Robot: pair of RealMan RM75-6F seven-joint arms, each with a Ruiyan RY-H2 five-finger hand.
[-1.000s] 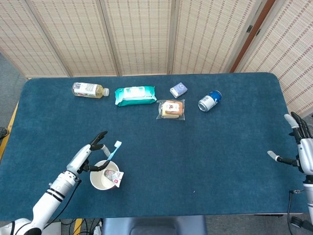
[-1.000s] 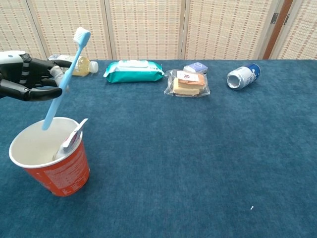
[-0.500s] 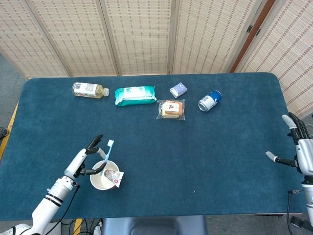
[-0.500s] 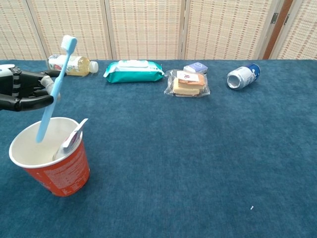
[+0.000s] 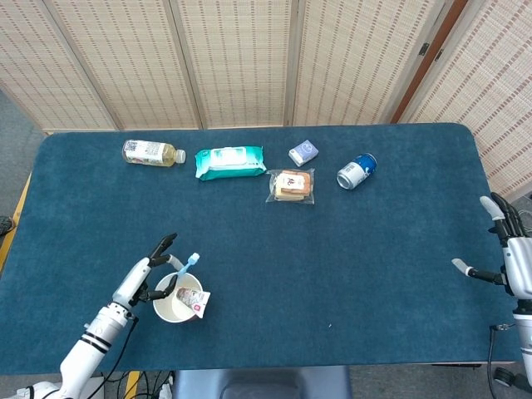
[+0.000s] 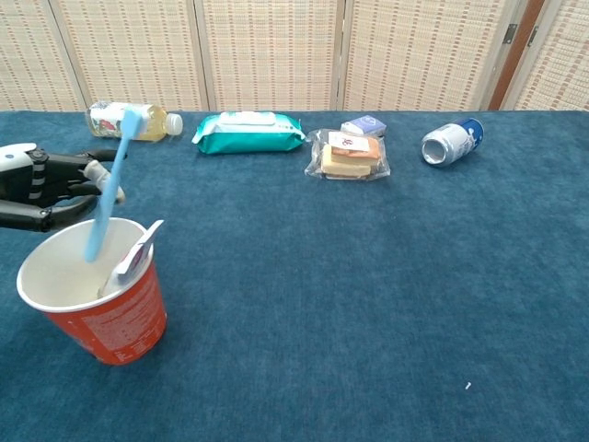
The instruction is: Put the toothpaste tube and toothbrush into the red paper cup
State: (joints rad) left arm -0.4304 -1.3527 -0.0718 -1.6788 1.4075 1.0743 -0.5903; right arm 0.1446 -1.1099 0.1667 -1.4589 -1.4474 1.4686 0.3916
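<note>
The red cup [image 6: 97, 293] held a toothpaste tube [image 6: 132, 260]; the left hand [image 6: 46, 185] pinched a toothbrush [image 6: 109, 194] dipped inside. The right hand [image 5: 509, 253] lay open.

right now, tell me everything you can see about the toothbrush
The toothbrush is a slim, light blue, plastic-looking stick with its brush head on top. It stands tilted, its lower end dipping inside the red paper cup and the head leaning up and away, past the rim. The left hand holds it partway up the handle. The toothpaste tube sits in the cup beside it; whether they touch is unclear.
</note>
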